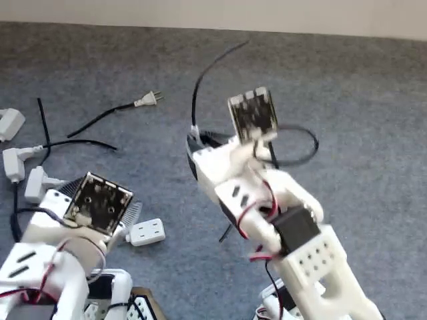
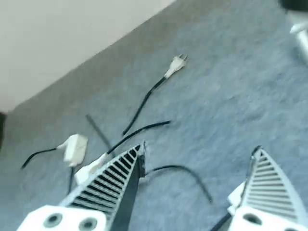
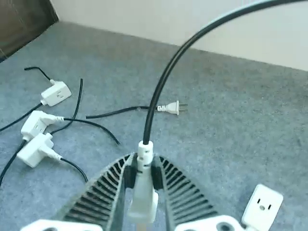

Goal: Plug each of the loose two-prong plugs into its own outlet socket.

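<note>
Right gripper (image 3: 143,164): ribbed fingers (image 3: 103,192) clamped on the body of a white held plug (image 3: 142,192), one finger on each side. The prongs are hidden, so I cannot tell which way they point. The held plug's black cord (image 3: 163,82) exits between the fingertips and arcs up and away. In the high view this arm sits mid-table, with the gripper raised off the grey carpet (image 1: 347,80).

Left gripper (image 2: 199,149): grooved fingers (image 2: 113,180) spread wide with nothing between them, only carpet and a loose black cord showing through the gap. In the high view this arm is at the near left corner.

Single outlet socket (image 1: 147,231): white block, slotted face up, lying flat on the carpet. It is just beside one finger of the left gripper and is not gripped.

Loose two-prong plug (image 1: 148,100): white, lying flat on the carpet towards the far side, well apart from both grippers. Its prongs point away from its own black lead, which trails back towards the left side.

Three white outlet blocks (image 3: 36,124) lie along the left edge of the carpet, each on a black lead. Two of them lie close together and the third sits a little farther off. I cannot tell whether any of them has a plug seated in it.
</note>
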Tool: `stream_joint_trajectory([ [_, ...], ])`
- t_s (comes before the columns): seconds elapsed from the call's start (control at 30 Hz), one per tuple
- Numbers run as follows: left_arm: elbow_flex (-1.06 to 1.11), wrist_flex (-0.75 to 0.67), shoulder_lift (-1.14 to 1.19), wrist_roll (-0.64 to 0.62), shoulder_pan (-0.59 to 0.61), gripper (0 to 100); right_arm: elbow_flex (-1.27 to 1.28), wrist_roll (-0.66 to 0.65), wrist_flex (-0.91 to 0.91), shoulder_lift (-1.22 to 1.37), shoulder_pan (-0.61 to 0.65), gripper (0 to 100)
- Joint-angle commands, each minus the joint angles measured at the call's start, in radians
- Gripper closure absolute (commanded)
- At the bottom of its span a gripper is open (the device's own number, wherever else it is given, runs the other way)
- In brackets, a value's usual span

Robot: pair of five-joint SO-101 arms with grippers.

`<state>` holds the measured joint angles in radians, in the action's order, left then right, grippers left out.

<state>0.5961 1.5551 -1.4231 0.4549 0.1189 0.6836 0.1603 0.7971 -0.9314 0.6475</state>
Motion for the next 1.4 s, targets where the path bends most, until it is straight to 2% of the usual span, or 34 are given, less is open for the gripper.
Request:
stream_joint_trajectory([
  [0.0,0.053,-0.032,-0.088,-0.104,-0.156,67,0.200,0.009,-0.101,-0.125,-0.010,99.3],
  [0.13,0.160,-0.049,-0.142,-0.149,-0.294,67,0.257,0.009,-0.113,-0.111,-0.008,99.4],
  [0.2,0.231,-0.089,-0.159,-0.149,-0.326,67,0.257,0.009,-0.111,-0.110,0.004,99.4],
  [0.4,0.367,-0.244,-0.180,-0.147,-0.332,64,0.263,0.014,-0.108,-0.105,0.122,99.5],
  [0.77,0.555,-0.528,-0.171,-0.150,-0.380,63,0.262,0.015,-0.108,-0.105,0.163,99.5],
  [0.9,0.619,-0.592,-0.171,-0.147,-0.331,63,0.255,0.012,-0.053,-0.104,0.193,99.5],
  [1.07,0.647,-0.612,-0.171,-0.144,-0.231,63,0.179,-0.011,0.058,-0.102,0.147,99.5],
  [1.37,0.642,-0.614,-0.171,-0.144,-0.223,63,0.107,-0.115,0.277,-0.104,0.134,99.5],
])
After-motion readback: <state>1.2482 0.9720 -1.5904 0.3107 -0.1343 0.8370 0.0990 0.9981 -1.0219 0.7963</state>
